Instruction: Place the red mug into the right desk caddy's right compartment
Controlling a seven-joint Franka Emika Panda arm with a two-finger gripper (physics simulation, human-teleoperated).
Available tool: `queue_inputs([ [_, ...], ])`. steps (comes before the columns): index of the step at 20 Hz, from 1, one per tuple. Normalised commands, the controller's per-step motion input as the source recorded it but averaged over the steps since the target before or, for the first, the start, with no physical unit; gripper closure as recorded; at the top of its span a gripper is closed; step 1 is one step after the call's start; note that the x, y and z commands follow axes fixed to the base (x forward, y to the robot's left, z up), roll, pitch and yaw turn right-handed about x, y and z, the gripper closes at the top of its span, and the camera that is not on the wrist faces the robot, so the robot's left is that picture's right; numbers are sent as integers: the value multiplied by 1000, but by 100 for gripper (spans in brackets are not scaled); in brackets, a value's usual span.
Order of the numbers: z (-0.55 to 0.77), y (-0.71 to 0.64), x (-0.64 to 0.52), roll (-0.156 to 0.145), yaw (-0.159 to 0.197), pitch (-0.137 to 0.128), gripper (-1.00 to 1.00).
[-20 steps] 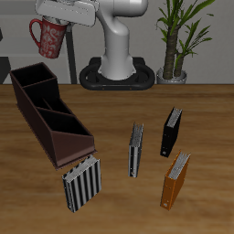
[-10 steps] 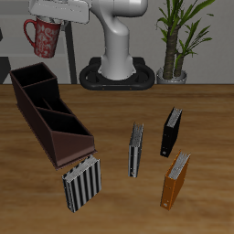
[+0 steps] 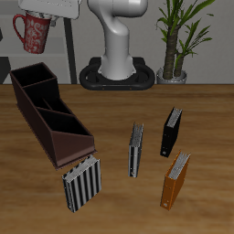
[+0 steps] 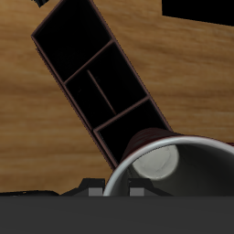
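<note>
Red mug (image 3: 33,34): we carry it high, above the table's back edge.
Gripper (image 3: 43,9): clenched on the mug's rim.
Right desk caddy (image 3: 50,111): well below, empty.
Right compartment (image 3: 33,78): we should centre over it, keep the mug upright, then lower.

Glossy white arm (image 3: 117,41) with rounded, swelling segments; dark round base plate (image 3: 117,79) beneath it; pale grey boxy gripper (image 3: 57,7) body, dark underside, two small grey squares beside the jaws
</note>
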Motion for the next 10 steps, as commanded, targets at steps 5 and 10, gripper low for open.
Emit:
queue_inputs([
  [5,-57,-174,181,3,27,-4,100],
  [10,-169,-125,204,-20,-14,20,100],
])
